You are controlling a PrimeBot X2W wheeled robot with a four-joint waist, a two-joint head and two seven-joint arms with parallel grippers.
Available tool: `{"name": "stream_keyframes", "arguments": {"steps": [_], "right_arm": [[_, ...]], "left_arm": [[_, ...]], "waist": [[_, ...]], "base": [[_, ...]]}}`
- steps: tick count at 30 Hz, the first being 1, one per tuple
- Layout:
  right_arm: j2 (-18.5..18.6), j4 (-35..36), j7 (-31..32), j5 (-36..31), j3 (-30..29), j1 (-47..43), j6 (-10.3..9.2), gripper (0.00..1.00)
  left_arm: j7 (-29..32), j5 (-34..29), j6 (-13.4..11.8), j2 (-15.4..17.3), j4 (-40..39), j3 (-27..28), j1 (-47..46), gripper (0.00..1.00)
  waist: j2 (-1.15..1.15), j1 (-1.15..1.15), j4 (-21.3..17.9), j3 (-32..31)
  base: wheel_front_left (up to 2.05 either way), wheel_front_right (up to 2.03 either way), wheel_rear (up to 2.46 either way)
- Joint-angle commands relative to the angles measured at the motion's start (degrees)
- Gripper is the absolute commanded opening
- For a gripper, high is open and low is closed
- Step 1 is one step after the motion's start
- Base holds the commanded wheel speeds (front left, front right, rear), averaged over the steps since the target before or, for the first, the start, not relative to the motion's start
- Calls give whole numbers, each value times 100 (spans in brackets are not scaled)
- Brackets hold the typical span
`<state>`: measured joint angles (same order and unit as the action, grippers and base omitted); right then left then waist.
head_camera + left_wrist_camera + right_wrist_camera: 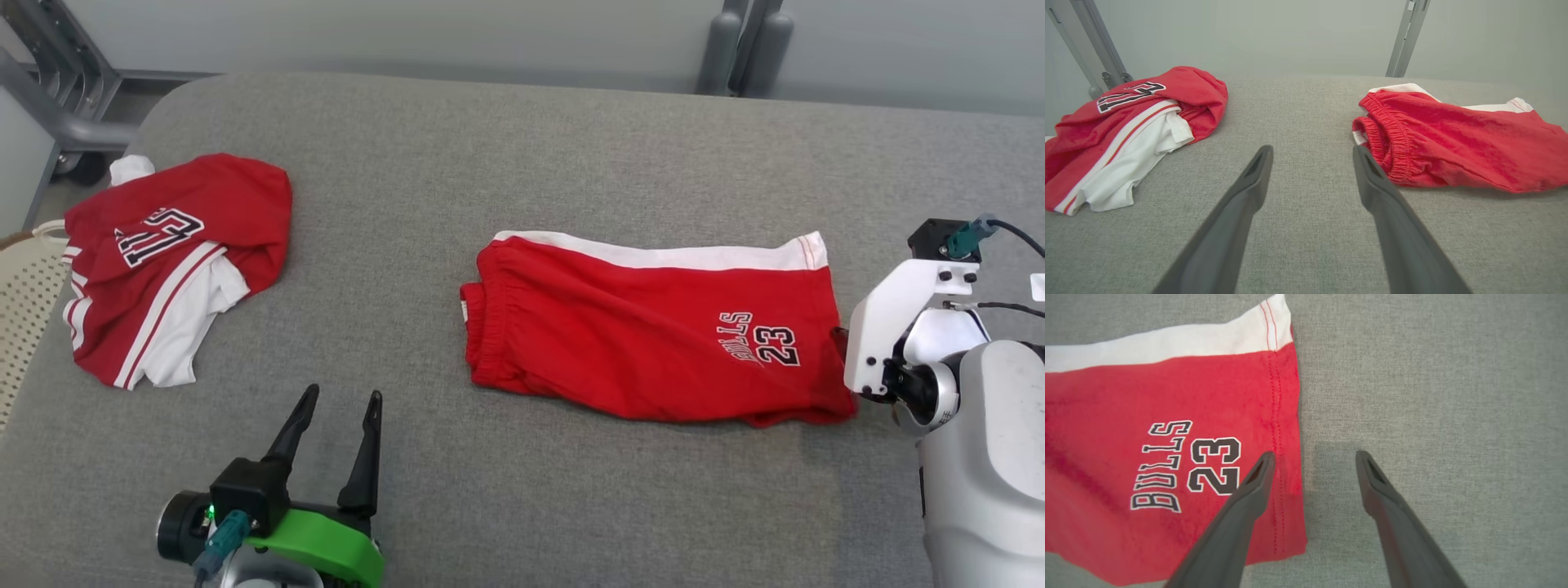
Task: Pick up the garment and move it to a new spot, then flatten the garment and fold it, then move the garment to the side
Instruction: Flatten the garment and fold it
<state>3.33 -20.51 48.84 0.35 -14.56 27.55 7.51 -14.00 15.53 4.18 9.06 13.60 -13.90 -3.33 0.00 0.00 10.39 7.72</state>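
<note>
Our right hand [1315, 454] hangs wide open and empty over the hem end of the red Bulls shorts [653, 327]. One finger is above the stitched hem beside the number 23 and the other above bare grey cloth, so the jaws straddle the edge. We cannot tell whether the fingertips touch the fabric. Our left hand [344, 392] is equally open and empty, held low over the fabric-covered worktop [522, 139], near the elastic waistband end but apart from it. The shorts lie in the middle of the worktop, smoothed out and apparently doubled leg on leg, with a white side stripe along the far edge. A crumpled red and white jersey [175, 261] sits well apart at the left, close to a pale perforated basket [24, 302] at the worktop's edge. We judge the flattening done and the folding in hand. The next move likely calls for the right hand to come down, pinch both layers at the hem and carry that end across toward the waistband, while the left hand pins the waistband so the cloth does not slide.
</note>
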Motion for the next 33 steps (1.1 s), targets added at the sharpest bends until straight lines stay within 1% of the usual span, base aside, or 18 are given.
{"name": "stream_keyframes", "arguments": {"steps": [1, 5, 11, 16, 20, 21, 22, 23, 24, 25, 33], "right_arm": [[34, -68, 40, -40, -29, 103, -4, 100], [51, -227, -61, -76, -121, 228, -4, 100], [-10, -592, 127, -12, -266, 434, -3, 100], [-63, -779, 158, 108, -134, 497, -1, 100], [-89, -912, 194, 365, 57, 546, 1, 100], [-94, -940, 186, 436, 106, 564, 3, 87], [-96, -962, 170, 473, 137, 575, 6, 62], [-95, -982, 155, 499, 162, 580, 6, 40], [-94, -999, 141, 498, 179, 597, 6, 21], [-90, -1008, 116, 477, 191, 614, 6, 0], [-13, -930, -142, 14, -52, 608, -7, 0]], "left_arm": [[-31, -21, 33, -47, 40, -44, -138, 100], [-68, -22, 65, -99, 107, -115, -245, 100], [-91, -6, 88, -128, 175, -157, -354, 100], [-107, 7, 90, -147, 207, -167, -398, 100], [-118, 36, 105, -162, 239, -177, -421, 100], [-119, 44, 109, -164, 247, -179, -427, 100], [-121, 49, 112, -164, 257, -180, -427, 100], [-122, 58, 116, -166, 267, -179, -427, 100], [-124, 64, 117, -167, 277, -180, -429, 100], [-124, 66, 122, -170, 285, -183, -431, 100], [-119, 71, 131, -170, 375, -193, -389, 100]], "waist": [[0, 0, 211, 266], [0, 0, 281, 405], [0, 0, 358, 570], [0, 0, 413, 633], [0, 0, 450, 657], [0, 0, 456, 659], [0, 0, 458, 659], [0, 0, 460, 657], [0, 0, 462, 652], [0, 0, 465, 647], [0, 0, 457, 518]], "base": [[0, 0, 0], [0, 0, 0], [0, 0, 0], [0, 0, 0], [0, 0, 0], [0, 0, 0], [0, 0, 0], [0, 0, 0], [0, 0, 0], [0, 0, 0], [0, 0, 0]]}}
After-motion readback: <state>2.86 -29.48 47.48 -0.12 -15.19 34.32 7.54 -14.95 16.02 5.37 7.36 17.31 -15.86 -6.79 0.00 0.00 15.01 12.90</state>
